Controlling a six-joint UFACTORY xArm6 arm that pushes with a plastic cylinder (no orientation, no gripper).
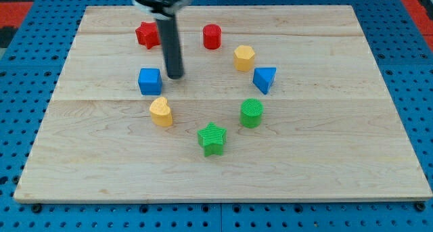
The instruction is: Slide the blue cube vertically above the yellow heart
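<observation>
on the left half of the wooden surface, working left to right: a red star lies far back, partly hidden behind my rod; nearer sits the blue cube, and just nearer again, slightly to its right, the yellow heart; my tip rests just beside the cube's right face, apart from it or barely touching, i cannot tell which; there is no end effector with jaws here, only the straight dark rod, so nothing spreads, presses or pinches; further right come a green star at the near point of the arrangement, a red cylinder far back, a yellow hexagonal block, a green cylinder and a blue triangular block.

the blocks form a loose ring, which leaves the middle open for the rod to travel; my tip standing on the cube's right side suggests, in my judgement, a push leftward or a fine correction, since the cube already sits far of the heart and only a touch left of its line; the task looks close to done, a small nudge leftward would take it further from the heart.

the cube itself is a plain bright blue, sharp-edged, sitting flat and upright with its top face lighter than its front, near the heart but not touching it.
</observation>
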